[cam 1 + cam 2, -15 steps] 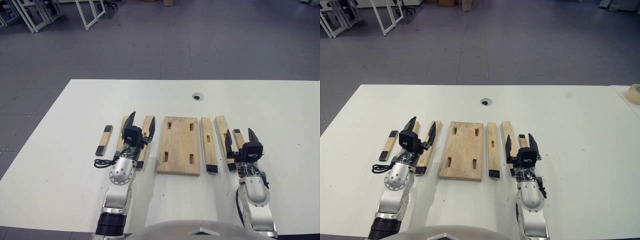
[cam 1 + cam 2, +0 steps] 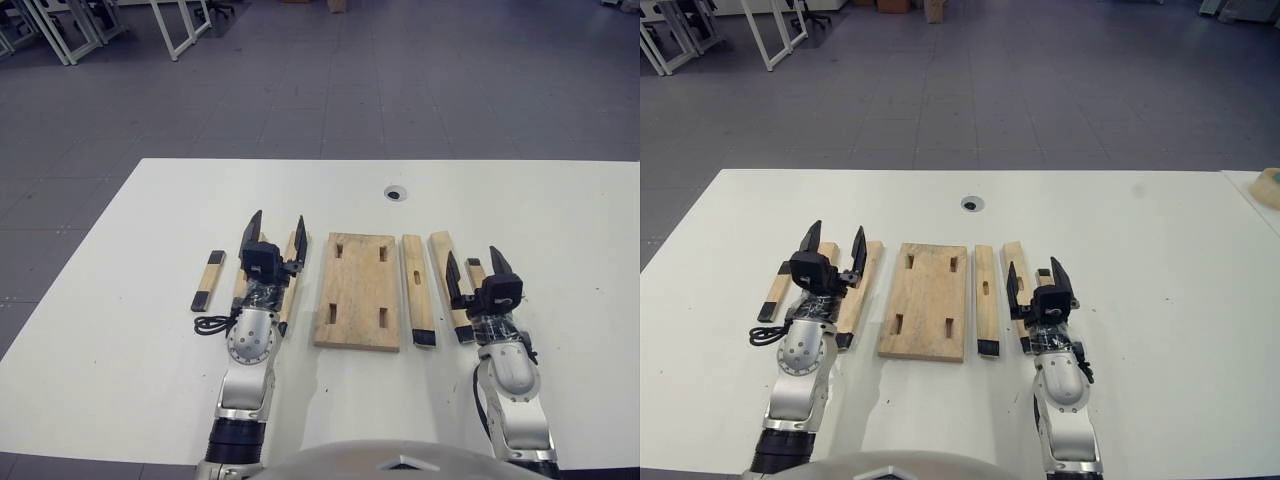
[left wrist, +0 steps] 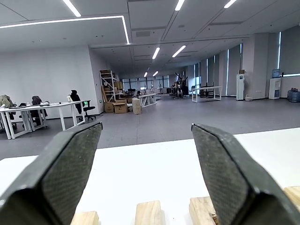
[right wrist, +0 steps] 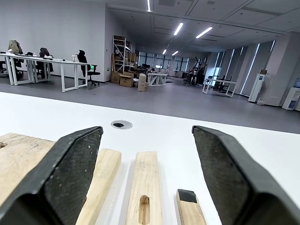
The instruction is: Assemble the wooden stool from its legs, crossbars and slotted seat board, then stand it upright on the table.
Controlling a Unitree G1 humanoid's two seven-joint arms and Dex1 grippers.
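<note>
Table: the white rectangular table [image 2: 120, 300] carries all the parts, which lie flat and unjoined.
Seat board: the pale wooden slotted seat board [image 2: 357, 290] lies at centre with its four slots facing up.
Left legs: the left pair of long wooden legs [image 2: 286, 305] lies at 9 o'clock of the board, just beside it.
Right legs: the right pair of long wooden legs [image 2: 416, 285] lies at 3 o'clock.
Left gripper: the left gripper [image 2: 277, 222] is spread wide above the left legs and holds nothing.
Right gripper: the right gripper [image 2: 471, 256] is spread wide and empty, over the outer leg and a crossbar.
Crossbars: one short dark-tipped wooden crossbar [image 2: 207, 281] lies at far 9 o'clock, and the right-hand short crossbar [image 4: 191, 213] at far 3 o'clock.
Risk: the legs lie close together, so you may pinch two at once or nudge the board askew.
Writing: none that you can read.
</note>
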